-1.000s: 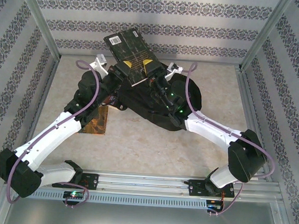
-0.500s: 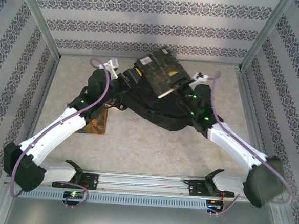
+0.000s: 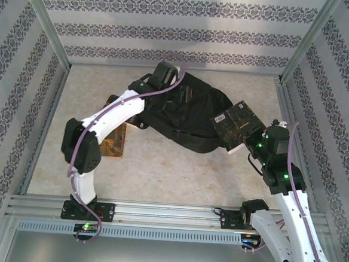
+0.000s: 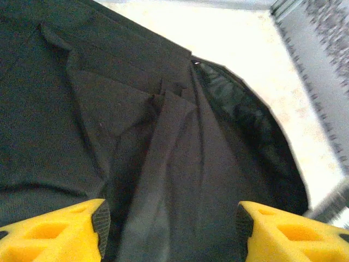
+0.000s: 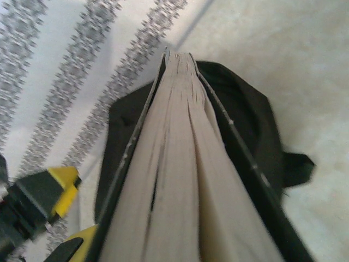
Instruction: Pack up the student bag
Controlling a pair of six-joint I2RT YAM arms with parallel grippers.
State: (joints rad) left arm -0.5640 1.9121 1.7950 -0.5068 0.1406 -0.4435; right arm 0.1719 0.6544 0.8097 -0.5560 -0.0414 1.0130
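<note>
Left fingers (image 4: pixel 60 232) were spread apart with nothing between them, hanging right over the black fabric of the student bag (image 4: pixel 136 131). Under them were loose folds and the darker lining along the bag's right side. Couldn't tell whether the tips actually touched the cloth.

Going outward, the left arm (image 3: pixel 112 117) stood nearly straight up from its base at the near left. It bent at a high elbow, then the forearm stretched away and to the right, with the wrist tipped down over the far part of the bag.

Right fingers (image 5: pixel 82 239) were clamped on a book (image 3: pixel 236 124), gripping it near one corner. The right wrist view looked straight down the pale page edges with the dark covers on either side. The book was held up off the surface (image 3: pixel 177 173), tilted, just at the bag's right edge. The right arm (image 3: pixel 292 205) came up along the right side from the near edge, its wrist angled toward the far left.

The student bag (image 3: pixel 193 117) lay flat on the surface in the far middle, between the two wrists. A brown-covered book (image 3: pixel 115 143) lay on the surface just left of it, partly under the left arm.
</note>
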